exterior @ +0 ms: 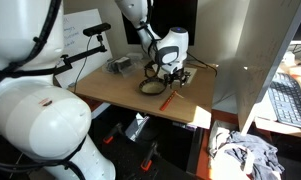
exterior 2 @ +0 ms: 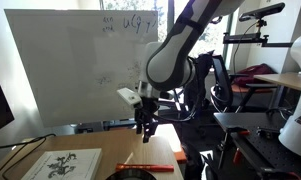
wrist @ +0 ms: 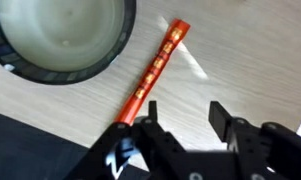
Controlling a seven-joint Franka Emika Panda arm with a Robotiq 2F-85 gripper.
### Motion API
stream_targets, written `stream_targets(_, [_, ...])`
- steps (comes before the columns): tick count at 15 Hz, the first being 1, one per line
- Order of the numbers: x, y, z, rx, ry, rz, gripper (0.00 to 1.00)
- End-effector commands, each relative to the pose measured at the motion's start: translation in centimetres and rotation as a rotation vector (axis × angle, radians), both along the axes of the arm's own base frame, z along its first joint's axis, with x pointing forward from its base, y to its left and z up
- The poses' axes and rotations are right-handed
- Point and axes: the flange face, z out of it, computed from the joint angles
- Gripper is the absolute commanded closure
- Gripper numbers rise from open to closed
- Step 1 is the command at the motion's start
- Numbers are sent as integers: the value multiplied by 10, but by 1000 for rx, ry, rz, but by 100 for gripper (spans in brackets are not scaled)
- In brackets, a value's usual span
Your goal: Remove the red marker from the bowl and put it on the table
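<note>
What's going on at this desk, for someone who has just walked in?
A robot arm is working over a wooden table. The red marker lies flat on the table beside the dark-rimmed bowl, outside it and not touching it. The gripper hangs well above the marker and a little to one side, jaws apart, with nothing between them. The marker is out of the bowl and on the table.

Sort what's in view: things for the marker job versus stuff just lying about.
Job: red marker, lying on the table outside the bowl; open pincer above it.
Lying about: clear container, keyboard, crumpled cloth, printed sheet.
</note>
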Motion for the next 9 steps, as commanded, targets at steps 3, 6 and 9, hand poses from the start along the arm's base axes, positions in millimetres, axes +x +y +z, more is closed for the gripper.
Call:
stream_targets(3, [-20,28,58,-98,5,156,0])
stream_targets(6, [-30,37,86,-98,30,223,0])
stream_targets(9, [-39,40,102,-116,106,272,0])
